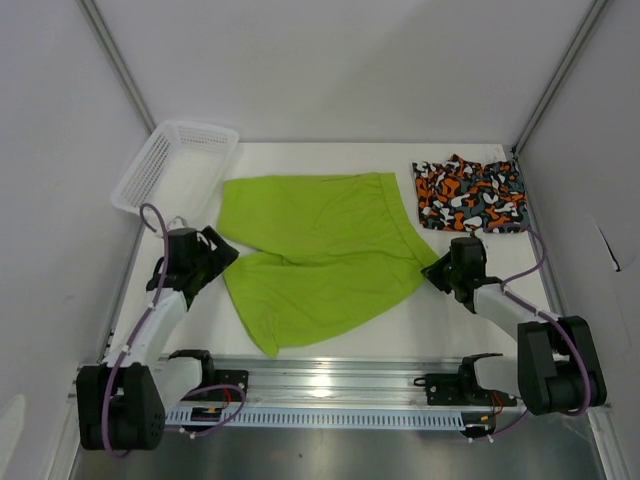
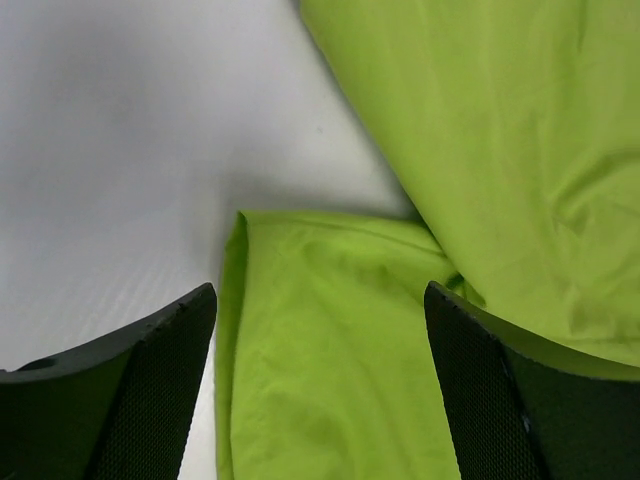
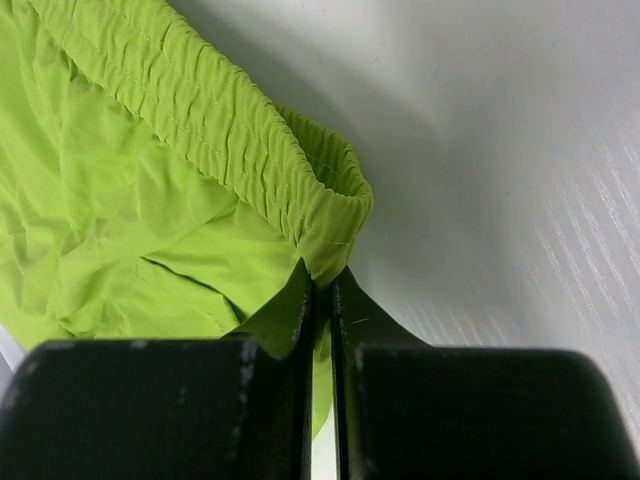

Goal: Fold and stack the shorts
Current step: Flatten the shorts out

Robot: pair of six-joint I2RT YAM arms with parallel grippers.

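Right gripper: jaws pressed together and clamped on the near corner of the elastic waistband of the lime green shorts. A fold of the cloth is pinched between the fingertips, low over the tabletop.

Left gripper: fingers spread apart, holding nothing. It is poised over the left side of the same shorts, with the hem corner of one leg lying below the gap. Whether the fingers touch the cloth cannot be told from the wrist view.

Lime green shorts: spread flat at the centre of the tabletop, waistband to the right, both legs pointing left. The near leg angles toward the near left. Light wrinkles show in the fabric.

Camo-print shorts: orange, black, grey and white, lying in a compact bundle at the far right corner. They are apart from the green pair and just beyond the right gripper.

White plastic mesh basket: at the far left corner, tilted, near the far leg of the green shorts but not touching it.
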